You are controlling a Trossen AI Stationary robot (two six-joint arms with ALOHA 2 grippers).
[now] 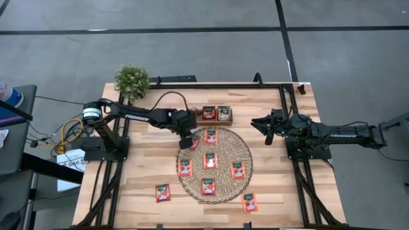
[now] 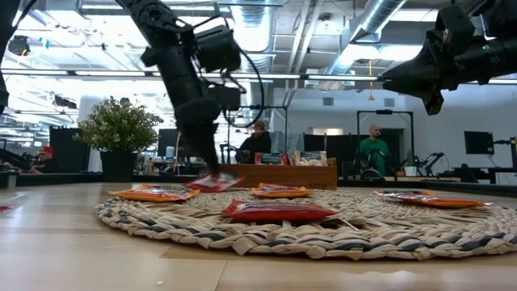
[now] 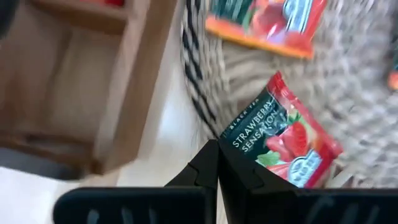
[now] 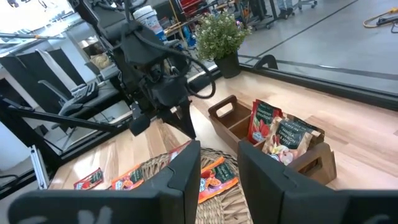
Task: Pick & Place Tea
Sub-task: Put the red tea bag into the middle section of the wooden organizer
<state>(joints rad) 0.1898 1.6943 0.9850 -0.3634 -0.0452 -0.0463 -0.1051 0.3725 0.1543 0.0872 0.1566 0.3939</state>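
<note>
My left gripper (image 1: 187, 142), at frame centre, pinches one red tea sachet (image 3: 287, 140) just off the mat (image 1: 246, 167). Two sachets already stand in the wooden tray (image 1: 215, 119) above; seven lie loose below. My right gripper (image 1: 263, 125) waits parted at right.

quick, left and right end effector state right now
Left end effector: closed on a red strawberry tea sachet at the woven mat's edge.
Right end effector: open, empty, raised off to the side.
</note>
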